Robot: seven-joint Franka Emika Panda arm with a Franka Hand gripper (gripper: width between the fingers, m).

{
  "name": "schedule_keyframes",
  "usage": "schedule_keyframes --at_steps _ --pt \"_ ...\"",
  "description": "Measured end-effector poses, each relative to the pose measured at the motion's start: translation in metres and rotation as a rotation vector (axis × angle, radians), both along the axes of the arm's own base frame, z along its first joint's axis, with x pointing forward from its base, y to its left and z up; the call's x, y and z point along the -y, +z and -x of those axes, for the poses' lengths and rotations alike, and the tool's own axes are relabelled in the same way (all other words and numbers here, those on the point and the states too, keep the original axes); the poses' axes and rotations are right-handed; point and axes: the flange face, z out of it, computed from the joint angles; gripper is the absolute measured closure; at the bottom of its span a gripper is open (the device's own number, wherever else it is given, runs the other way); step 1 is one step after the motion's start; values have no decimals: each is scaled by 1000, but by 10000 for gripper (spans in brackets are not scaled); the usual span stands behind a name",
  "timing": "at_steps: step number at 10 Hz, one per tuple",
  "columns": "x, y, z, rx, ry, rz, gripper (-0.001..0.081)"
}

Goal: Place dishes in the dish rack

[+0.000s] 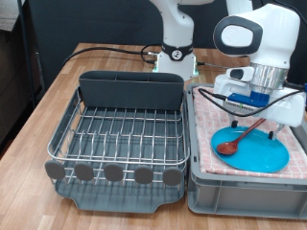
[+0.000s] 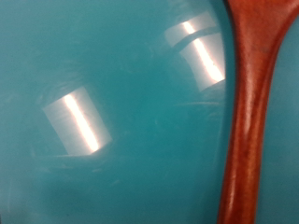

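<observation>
The bright-blue plate [image 1: 261, 153] lies on the checked cloth [image 1: 205, 117] in the grey bin, at the exterior view's right. The reddish-brown wooden spoon [image 1: 230, 145] lies on the plate, with its handle pointing up towards the gripper. The gripper [image 1: 259, 113] hangs low over the far part of the plate, right at the end of the spoon's handle. The wrist view is filled by the plate [image 2: 112, 121], with the spoon's handle [image 2: 250, 103] very close. No fingers show there. The dish rack [image 1: 120, 134] stands at the left with nothing in it. The white mug is out of view.
The grey bin [image 1: 240, 192] sits right beside the rack on the wooden table [image 1: 38, 115]. The rack's tall grey cutlery holder [image 1: 129, 91] runs along its far side. The robot's base [image 1: 177, 57] and cables stand behind it.
</observation>
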Motion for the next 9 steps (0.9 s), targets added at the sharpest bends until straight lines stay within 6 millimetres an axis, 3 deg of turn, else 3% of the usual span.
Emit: schedule_keyframes --at_steps 4,5,6,8,9 --pt "3 -8 1 17 -19 -20 4" --pt "4 -10 2 18 -22 -22 89" --pt "4 -11 2 19 -22 -22 89" --pt "5 -13 2 21 -24 -22 462" --pt "6 -13 2 21 -24 -21 462"
